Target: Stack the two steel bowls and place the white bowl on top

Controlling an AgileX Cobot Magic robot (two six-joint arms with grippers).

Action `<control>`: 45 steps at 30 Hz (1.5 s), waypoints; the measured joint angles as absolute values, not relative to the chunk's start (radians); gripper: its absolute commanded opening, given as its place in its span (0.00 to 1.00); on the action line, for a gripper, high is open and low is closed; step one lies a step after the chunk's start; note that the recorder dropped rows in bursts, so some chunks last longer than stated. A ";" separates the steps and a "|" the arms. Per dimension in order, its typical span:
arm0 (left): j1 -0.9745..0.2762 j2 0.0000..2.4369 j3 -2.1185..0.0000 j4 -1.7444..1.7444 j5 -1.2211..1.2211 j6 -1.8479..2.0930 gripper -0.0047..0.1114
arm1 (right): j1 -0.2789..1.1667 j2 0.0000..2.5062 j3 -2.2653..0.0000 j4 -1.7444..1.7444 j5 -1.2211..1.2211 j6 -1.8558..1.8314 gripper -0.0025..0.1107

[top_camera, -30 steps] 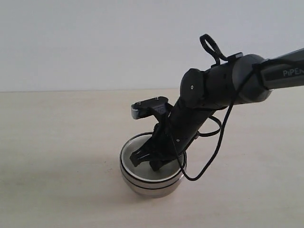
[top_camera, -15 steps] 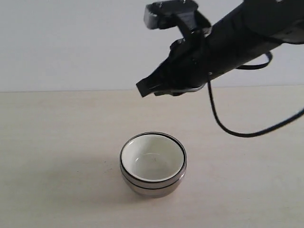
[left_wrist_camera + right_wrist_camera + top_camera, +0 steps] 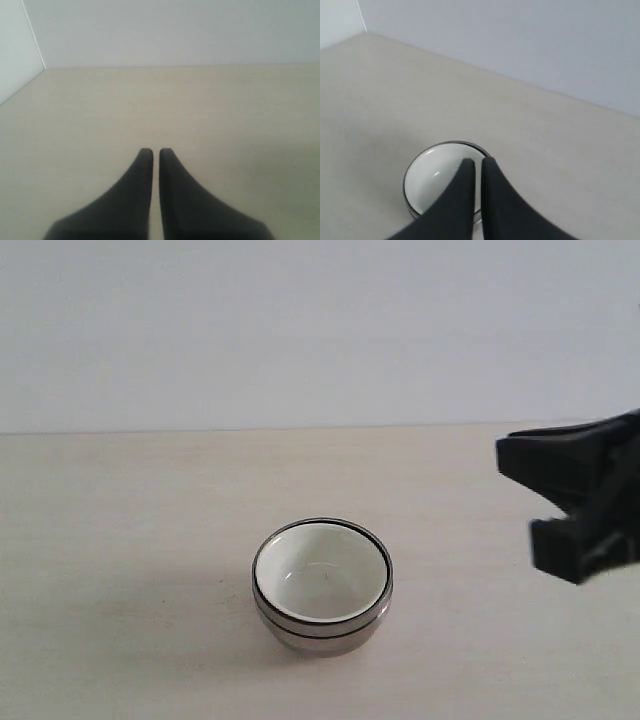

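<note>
Steel bowls (image 3: 322,636): two, shiny, one sitting inside the other. The stack stands a bit toward 6 o'clock from the middle of the table.
White bowl (image 3: 320,576): one, sitting inside the top steel bowl. Its rim is about level with the steel rim.
Right pincer (image 3: 476,161): one, black. Its two fingers are pressed close with only a thin slit between, and it holds nothing. In the outside view it is a blurry black shape at 3 o'clock from the bowls, well apart from them.
Left pincer (image 3: 151,151): one, black, fingers closed to a thin slit, holding nothing, over bare table.
Table (image 3: 120,540): one, pale beige.
Wall (image 3: 300,330): plain white, at 12 o'clock behind the table.
</note>
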State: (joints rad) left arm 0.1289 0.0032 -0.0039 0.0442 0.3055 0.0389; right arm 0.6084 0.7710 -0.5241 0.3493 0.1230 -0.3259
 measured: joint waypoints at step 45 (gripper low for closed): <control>0.129 0.003 -0.004 0.044 0.305 0.039 0.07 | 0.177 0.006 -0.203 0.404 0.185 -0.329 0.02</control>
